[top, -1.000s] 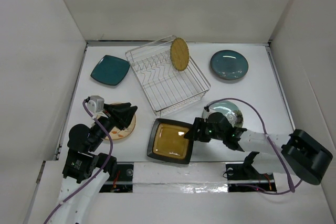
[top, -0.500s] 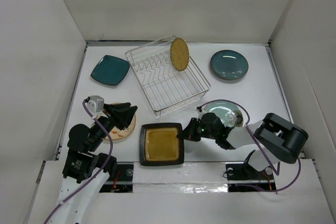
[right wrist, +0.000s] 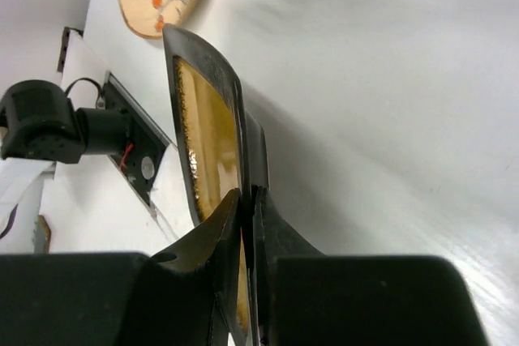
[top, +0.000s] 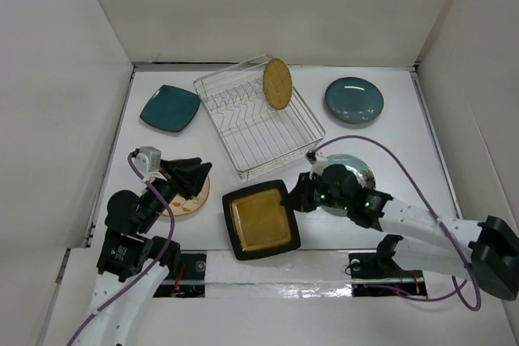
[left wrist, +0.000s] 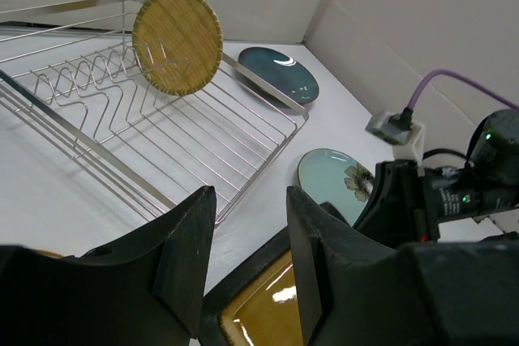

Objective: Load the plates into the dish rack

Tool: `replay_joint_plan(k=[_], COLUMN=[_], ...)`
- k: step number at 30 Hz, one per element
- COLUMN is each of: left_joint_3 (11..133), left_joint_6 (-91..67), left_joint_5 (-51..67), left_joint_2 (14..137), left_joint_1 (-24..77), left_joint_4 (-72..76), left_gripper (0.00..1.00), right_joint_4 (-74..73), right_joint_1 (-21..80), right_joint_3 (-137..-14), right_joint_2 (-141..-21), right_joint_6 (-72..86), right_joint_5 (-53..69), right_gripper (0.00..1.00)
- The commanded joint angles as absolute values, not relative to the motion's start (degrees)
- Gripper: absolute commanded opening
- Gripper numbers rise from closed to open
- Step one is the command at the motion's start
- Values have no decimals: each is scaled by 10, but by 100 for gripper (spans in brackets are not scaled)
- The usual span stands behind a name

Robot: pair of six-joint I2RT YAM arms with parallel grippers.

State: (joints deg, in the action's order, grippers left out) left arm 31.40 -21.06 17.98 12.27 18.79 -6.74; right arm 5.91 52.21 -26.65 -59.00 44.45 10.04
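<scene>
The black-rimmed amber square plate point(top: 259, 222) is held up above the table's near middle, and my right gripper point(top: 293, 198) is shut on its right rim. In the right wrist view both fingers pinch that rim point(right wrist: 247, 194). My left gripper point(top: 191, 176) hangs open over the cream patterned plate point(top: 193, 198), nothing between its fingers point(left wrist: 247, 200). The silver dish rack point(top: 251, 131) stands behind, with the small yellow woven plate point(top: 277, 83) upright in it. A teal square plate point(top: 170, 108) lies left of the rack and a dark blue-grey plate point(top: 354, 100) right of it. My right arm half hides the pale green plate point(top: 357, 169).
White walls close in the table on the left, back and right. The arm bases and a black slot with cables run along the near edge point(top: 268, 269). A purple cable point(top: 381, 155) loops above the pale green plate.
My right gripper has closed on the amber plate's rim. The plate first slid left and squared up, then turned and shifted back right. The left arm stayed still.
</scene>
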Motion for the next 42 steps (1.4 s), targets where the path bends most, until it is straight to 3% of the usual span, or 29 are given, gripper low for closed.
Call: replay_joint_plan(k=[1, 8, 14, 22, 32, 42], left_joint_3=[318, 328, 324, 323, 324, 327], left_joint_6=[-208, -203, -204, -211, -212, -212], left_joint_5=[171, 121, 132, 128, 125, 121], left_joint_2=[117, 77, 81, 95, 109, 120], left_joint_1=[172, 164, 164, 164, 164, 164], left_joint_4=[-48, -64, -60, -63, -66, -68], left_gripper=[37, 37, 37, 37, 37, 37], right_joint_4=[48, 103, 187, 246, 238, 278], right_joint_1=[495, 384, 316, 310, 310, 334], right_joint_3=[-380, -498, -625, -825, -1075, -1202], right_joint_2=[-549, -575, -699, -874, -1099, -1234], right_joint_6=[397, 370, 356, 235, 108, -51], right_joint_5=[139, 146, 92, -145, -259, -333], right_gripper=[0, 0, 0, 0, 0, 0])
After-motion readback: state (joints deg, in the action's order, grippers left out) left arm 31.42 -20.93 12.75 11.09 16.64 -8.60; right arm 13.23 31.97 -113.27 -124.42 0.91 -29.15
